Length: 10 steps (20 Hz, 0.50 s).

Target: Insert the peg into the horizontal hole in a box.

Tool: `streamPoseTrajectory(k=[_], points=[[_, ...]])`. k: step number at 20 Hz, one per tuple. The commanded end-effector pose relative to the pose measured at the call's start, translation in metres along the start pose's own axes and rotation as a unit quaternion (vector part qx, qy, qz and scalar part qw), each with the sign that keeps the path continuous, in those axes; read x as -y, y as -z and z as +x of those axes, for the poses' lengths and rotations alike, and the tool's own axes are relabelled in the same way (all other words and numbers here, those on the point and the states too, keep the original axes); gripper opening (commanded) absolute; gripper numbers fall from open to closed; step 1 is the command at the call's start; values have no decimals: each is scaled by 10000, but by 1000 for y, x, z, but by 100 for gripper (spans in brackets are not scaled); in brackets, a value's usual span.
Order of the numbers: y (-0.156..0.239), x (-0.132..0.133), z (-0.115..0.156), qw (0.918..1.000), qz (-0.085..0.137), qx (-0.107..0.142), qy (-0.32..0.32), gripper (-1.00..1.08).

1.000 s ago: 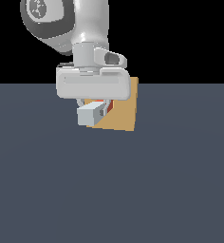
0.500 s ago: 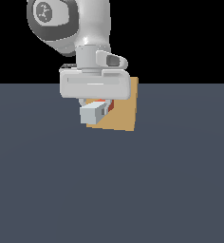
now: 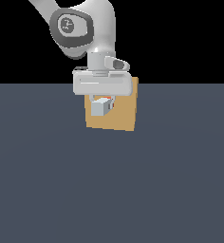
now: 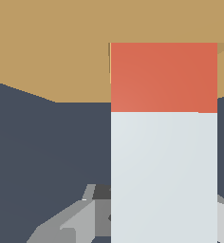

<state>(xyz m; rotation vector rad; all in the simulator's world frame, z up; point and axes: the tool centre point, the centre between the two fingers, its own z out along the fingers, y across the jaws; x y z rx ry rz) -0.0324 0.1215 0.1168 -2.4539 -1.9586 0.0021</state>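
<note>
in the wrist view the peg [image 4: 163, 142] fills the foreground: a broad white bar running away from the camera, ending in an orange-red end [image 4: 163, 77]. grey parts of the gripper [image 4: 99, 213] show at the white end of the bar, on either side of it, so the fingers look closed on the peg, gripping it by the white part. beyond the red end stands the box [image 4: 52, 47], its tan face spanning the far part of the picture above the dark grey floor [image 4: 42, 142]. the red tip meets that face and a thin dark edge shows along one side of the tip, so it appears to sit at or just inside the hole; how deep it goes i cannot tell.

in the exterior view the gripper [image 3: 102, 107] hangs in front of the box [image 3: 123, 116], which stands upright on the floor [image 3: 109, 190]. only a sliver of the peg's red [image 3: 110, 98] shows beside the fingers, against the middle of the box face. the hole itself is hidden behind the hand and peg.
</note>
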Motion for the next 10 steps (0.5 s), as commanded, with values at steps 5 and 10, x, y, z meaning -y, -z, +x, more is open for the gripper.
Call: streamPoseTrajectory(k=[5,10], points=[[2,-2,28,10000,-21,-8,-9,-100],[2,-3,28,10000,-21,-8,-9,-100]])
